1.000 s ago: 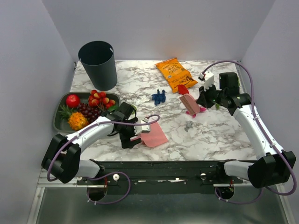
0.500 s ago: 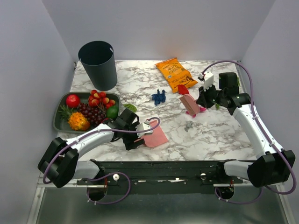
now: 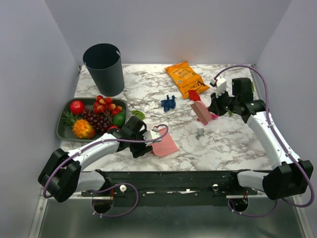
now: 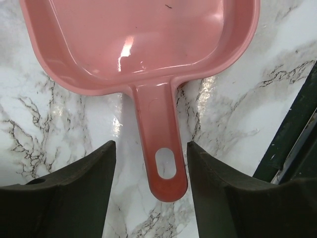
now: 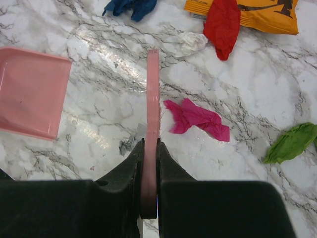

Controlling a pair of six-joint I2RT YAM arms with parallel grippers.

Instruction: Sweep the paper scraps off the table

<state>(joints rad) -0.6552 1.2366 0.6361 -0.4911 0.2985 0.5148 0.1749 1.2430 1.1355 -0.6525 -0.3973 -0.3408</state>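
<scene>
Start with your left claw [image 4: 151, 144]. Its jaws stand apart, one on each side of the dustpan handle [image 4: 157, 111], with marble showing in the gaps, so nothing is gripped yet. The pink dustpan [image 4: 138, 44] lies flat on the table [image 3: 237, 144], pan forward of the fingertips and handle pointing back into the claw. I'd judge it sits that way so a plain squeeze will take it.

None of the paper scraps are in the pan. The blue scrap [image 3: 169, 103] lies beyond that claw and off to its right, well apart from it.

Your right claw [image 5: 149, 148] is clamped shut on the pink brush [image 5: 151, 94], held edge-on and running straight out from the fingertips. A small grey scrap [image 5: 126, 145] sits just left of the brush, close to the fingertips. The magenta scrap [image 5: 195, 118] lies just right of it, and the red scrap [image 5: 223, 25] is farther ahead, overlapping the orange snack bag [image 5: 267, 12]. The green scrap [image 5: 292, 141] lies far to the right.

The brush stands between most of the scraps and the pan (which lies to the left of this claw), so it looks placed to drive them leftward. Secure the handle first, or the pan may skate away.
</scene>
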